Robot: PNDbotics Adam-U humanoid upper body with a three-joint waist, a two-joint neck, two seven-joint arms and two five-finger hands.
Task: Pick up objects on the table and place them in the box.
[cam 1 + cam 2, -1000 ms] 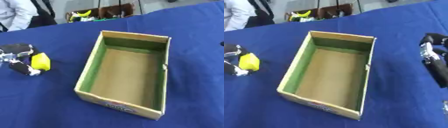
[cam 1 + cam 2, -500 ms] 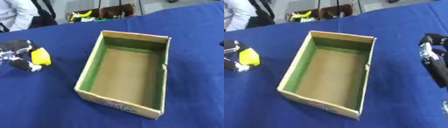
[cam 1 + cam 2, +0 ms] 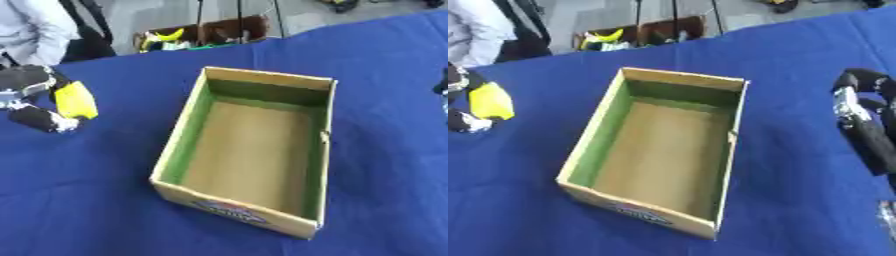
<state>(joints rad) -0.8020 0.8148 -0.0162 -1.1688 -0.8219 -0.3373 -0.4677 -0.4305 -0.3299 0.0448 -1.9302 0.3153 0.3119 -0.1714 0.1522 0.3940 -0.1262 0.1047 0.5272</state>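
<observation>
An open cardboard box [image 3: 194,120] with green inner walls and a bare brown floor sits on the blue table, with nothing inside it. At the far left my left hand [image 3: 26,97] is curled round a yellow object [image 3: 75,100] and holds it above the cloth, well left of the box. My right hand [image 3: 870,125] hangs at the right edge of the right eye view, to the right of the box, with nothing in it; its fingers are blurred.
The blue cloth [image 3: 105,200] covers the whole table. Beyond the far edge stands a brown crate [image 3: 210,32] with yellow and green items. A person in a light top [image 3: 31,30] stands at the upper left, not touching anything.
My left hand has lifted the yellow object higher and a little away from the box. The right hand has stayed where it was.
</observation>
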